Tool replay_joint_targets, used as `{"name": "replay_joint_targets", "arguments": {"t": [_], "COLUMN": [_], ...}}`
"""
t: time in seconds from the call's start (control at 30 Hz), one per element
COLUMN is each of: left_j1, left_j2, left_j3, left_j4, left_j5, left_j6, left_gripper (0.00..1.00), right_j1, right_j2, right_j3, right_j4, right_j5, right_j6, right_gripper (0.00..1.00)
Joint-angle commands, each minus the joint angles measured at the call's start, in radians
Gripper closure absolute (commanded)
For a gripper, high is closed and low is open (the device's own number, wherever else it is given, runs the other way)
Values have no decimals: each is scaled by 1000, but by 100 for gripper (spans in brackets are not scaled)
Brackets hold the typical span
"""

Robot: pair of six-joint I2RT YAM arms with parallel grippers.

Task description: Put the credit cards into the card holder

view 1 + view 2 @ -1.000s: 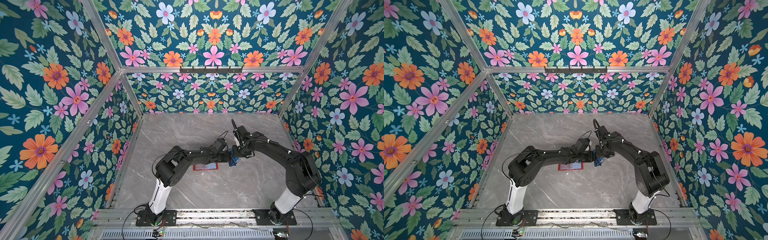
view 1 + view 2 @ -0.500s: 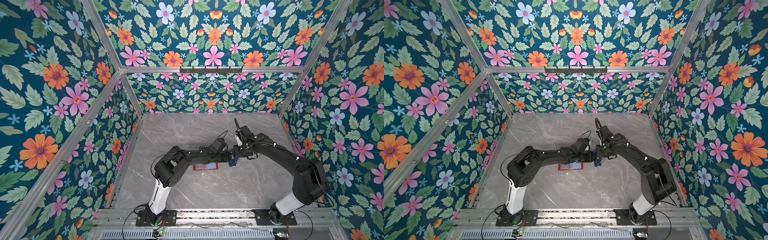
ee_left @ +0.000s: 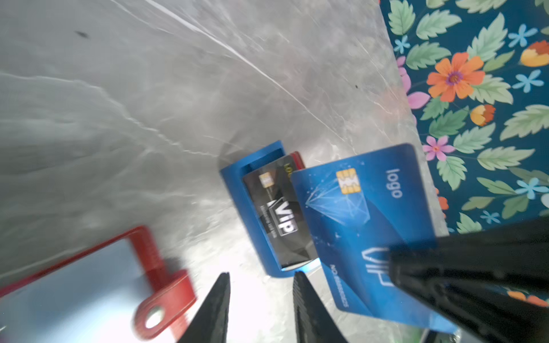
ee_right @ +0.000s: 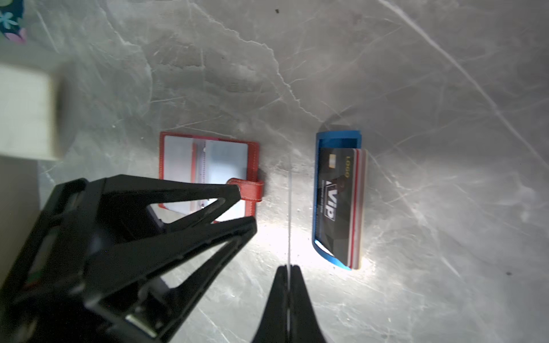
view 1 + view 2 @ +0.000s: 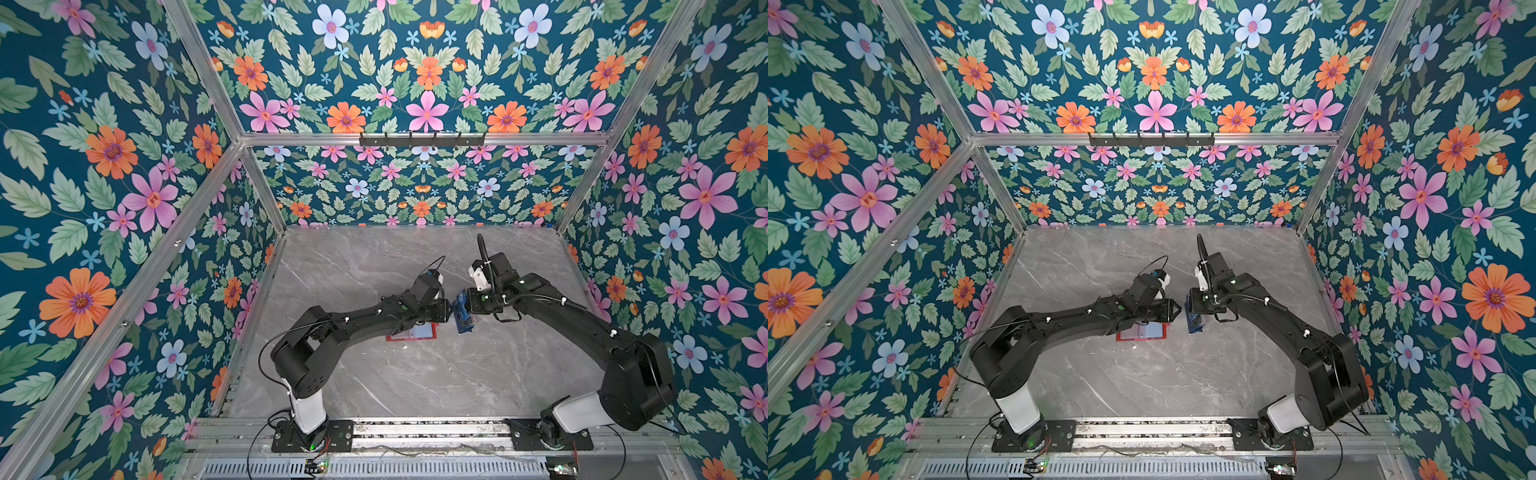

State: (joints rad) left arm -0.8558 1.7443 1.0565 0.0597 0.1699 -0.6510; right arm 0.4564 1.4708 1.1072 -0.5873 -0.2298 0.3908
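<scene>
- The grey marble table (image 5: 415,374) carries everything. Both arms reach in toward its middle.
- The left gripper (image 5: 446,309) is over the snap-tab side of the card holder. Its jaws stand partly apart with nothing between them. They do not touch the holder.
- The right gripper (image 4: 288,267) is pinched tight on a blue credit card (image 3: 356,208), held clear of the table between the holder and the tray.
- The red card holder (image 4: 205,154) lies open and flat, pale clear sleeves facing up and its snap tab (image 4: 249,190) pointing toward the tray. Whether any sleeve has a card in it cannot be told.
- The small blue tray (image 4: 338,135) sits just beside the holder, apart from it. It holds a stack of cards standing on edge and leaning. A black VIP card (image 4: 332,193) is in front, with a red card (image 4: 356,208) behind it and paler ones after that.
- In both top views the holder (image 5: 415,332) (image 5: 1144,331) is half hidden under the left arm, and the tray (image 5: 465,326) (image 5: 1195,326) is a small blue shape below the right gripper.
- The left wrist view alone shows the blue card's face: gold chip, "logo", "VIP" and a number line.
- The right wrist view shows that card only edge-on, as a thin pale line (image 4: 288,208), and alone shows the layered edges of the stack.
</scene>
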Motion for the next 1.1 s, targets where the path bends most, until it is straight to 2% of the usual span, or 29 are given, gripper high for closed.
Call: {"name": "replay_joint_targets", "arguments": {"t": [0.0,0.3,0.5,0.83,1.07], "left_j1": [20,138,246,321,325], "left_j2": [-61,-245,-308,-258,-211], "left_j3": [-60,-259,-346,-418,-416], "left_j4": [-11,-40,-30,107,117], "left_j5": [-75,-102,-39,102,97], "left_j6": [18,18,20,-16,-38], "left_gripper": [62,64,69,88,95], "right_j1": [9,66,93,113,116], "right_j2": [4,87,172,305,352], "right_j3": [-10,0,25,43,42], "right_j4": [71,183,241,329,370], "right_j5": [-97,-184,-246,-332,-382], "right_j6": [24,72,96,141,158], "right_gripper": [100,100,100,100,100]}}
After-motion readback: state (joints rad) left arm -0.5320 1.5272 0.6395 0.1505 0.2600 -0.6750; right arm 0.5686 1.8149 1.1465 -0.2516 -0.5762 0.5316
